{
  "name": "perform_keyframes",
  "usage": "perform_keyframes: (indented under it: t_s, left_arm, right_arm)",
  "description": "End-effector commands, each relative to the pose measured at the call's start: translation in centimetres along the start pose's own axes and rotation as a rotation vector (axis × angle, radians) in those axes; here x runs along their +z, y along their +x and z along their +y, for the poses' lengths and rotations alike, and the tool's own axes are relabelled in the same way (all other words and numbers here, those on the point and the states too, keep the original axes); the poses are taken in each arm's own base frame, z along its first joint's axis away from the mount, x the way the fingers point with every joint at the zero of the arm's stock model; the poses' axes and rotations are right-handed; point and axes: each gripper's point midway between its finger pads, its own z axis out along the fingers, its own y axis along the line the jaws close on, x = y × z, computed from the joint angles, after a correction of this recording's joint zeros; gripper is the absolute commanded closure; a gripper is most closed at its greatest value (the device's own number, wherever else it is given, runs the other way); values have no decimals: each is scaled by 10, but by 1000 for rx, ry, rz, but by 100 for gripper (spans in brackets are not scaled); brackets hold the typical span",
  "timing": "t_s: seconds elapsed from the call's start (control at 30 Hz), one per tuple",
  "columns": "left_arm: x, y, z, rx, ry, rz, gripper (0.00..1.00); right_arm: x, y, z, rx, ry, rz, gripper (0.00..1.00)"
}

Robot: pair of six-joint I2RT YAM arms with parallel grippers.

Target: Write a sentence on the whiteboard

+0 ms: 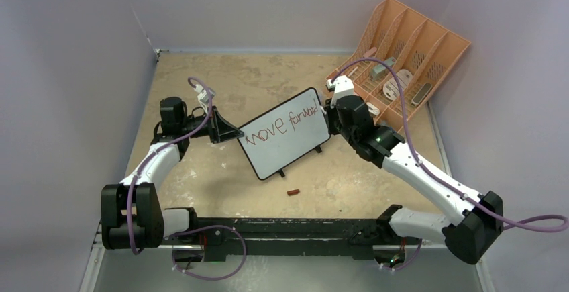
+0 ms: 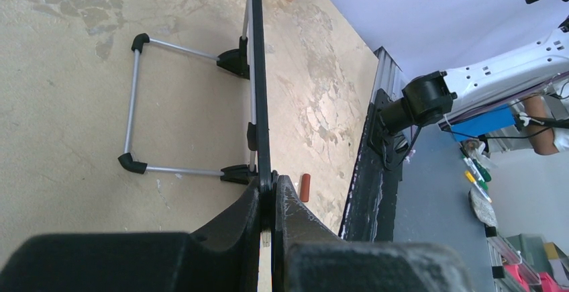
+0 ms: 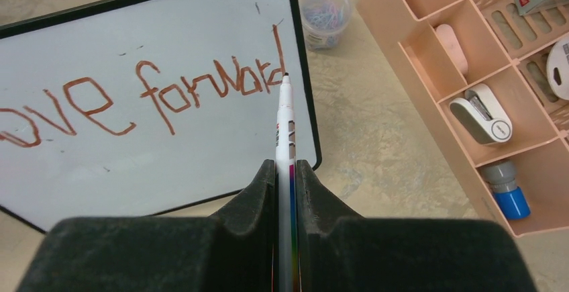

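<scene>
Red-brown lettering [image 3: 168,94] reading "move forward" runs across the whiteboard [image 1: 285,134]. The board stands tilted on the table [image 1: 221,77], mid-scene between the two arms.

The left arm reaches forward from its base, elbow bent, with the forearm pointing right. The left gripper [image 2: 267,188] has its jaws pinched tight on the board's left edge, seen edge-on from the wrist.

The right arm stretches diagonally from its base at the near right toward the board's right end. The right gripper [image 3: 286,168] is clamped on a marker [image 3: 285,117] that juts forward between the fingers. The marker's dark tip is at the last letter, close to the frame. I cannot tell whether the tip touches the surface.

A wire stand [image 2: 134,117] with black corner pieces props the board from behind and rests flat on the table. A small red-brown cap [image 1: 293,192] lies on the table near the board's near side, apart from it.

A peach organizer [image 1: 409,50] sits at the far right, just beyond the right gripper, with a stapler [image 3: 480,114] in one compartment. A jar [image 3: 325,13] of paper clips stands between the organizer and the board's far corner.
</scene>
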Motion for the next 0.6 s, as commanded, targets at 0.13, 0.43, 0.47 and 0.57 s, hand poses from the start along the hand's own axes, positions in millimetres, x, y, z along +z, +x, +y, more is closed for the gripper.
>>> perform_keyframes:
  t_s: [0.13, 0.43, 0.47, 0.57]
  left_arm:
    - [1, -13, 9, 56, -57, -10, 100]
    - [1, -14, 9, 55, -59, -12, 100]
    - [1, -14, 9, 53, -59, -12, 100]
    - [1, -14, 9, 52, -58, -11, 100]
  right_arm:
    - [-18, -1, 12, 56, -74, -6, 100]
    - [-34, 13, 49, 61, -148, 14, 100]
    - [-35, 15, 56, 57, -157, 18, 100]
    - [-39, 21, 77, 64, -203, 33, 100]
